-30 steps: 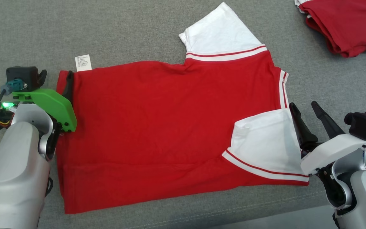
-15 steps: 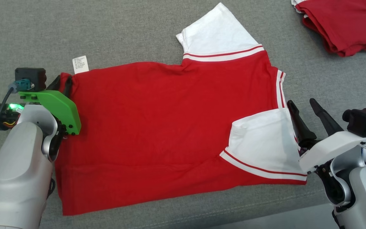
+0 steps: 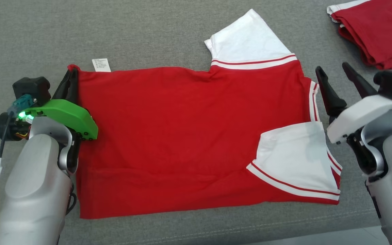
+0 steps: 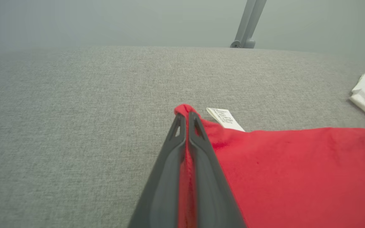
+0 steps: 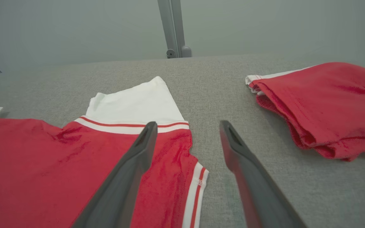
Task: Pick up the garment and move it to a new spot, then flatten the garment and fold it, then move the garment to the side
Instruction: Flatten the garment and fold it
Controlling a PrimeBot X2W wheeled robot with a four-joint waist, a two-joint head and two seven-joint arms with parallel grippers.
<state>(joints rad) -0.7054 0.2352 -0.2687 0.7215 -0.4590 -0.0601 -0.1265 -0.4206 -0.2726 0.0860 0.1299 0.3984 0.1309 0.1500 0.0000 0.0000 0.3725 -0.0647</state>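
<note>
Saw matt knit cloth in the red garment with white sleeves (image 3: pixel 182 136). Noted coarse, matt woven fabric on the grey surface (image 3: pixel 148 34). Found smooth matt plastic in the dark fingers (image 4: pixel 166 177) of the left gripper (image 4: pixel 186 116), glossier plastic in its green cover (image 3: pixel 70 115).

The left pincer (image 3: pixel 72 72) clamps the garment's (image 3: pixel 182 136) corner; the right pincer (image 3: pixel 332 66) hovers, fingers spread, beside the garment's opposite edge.
</note>
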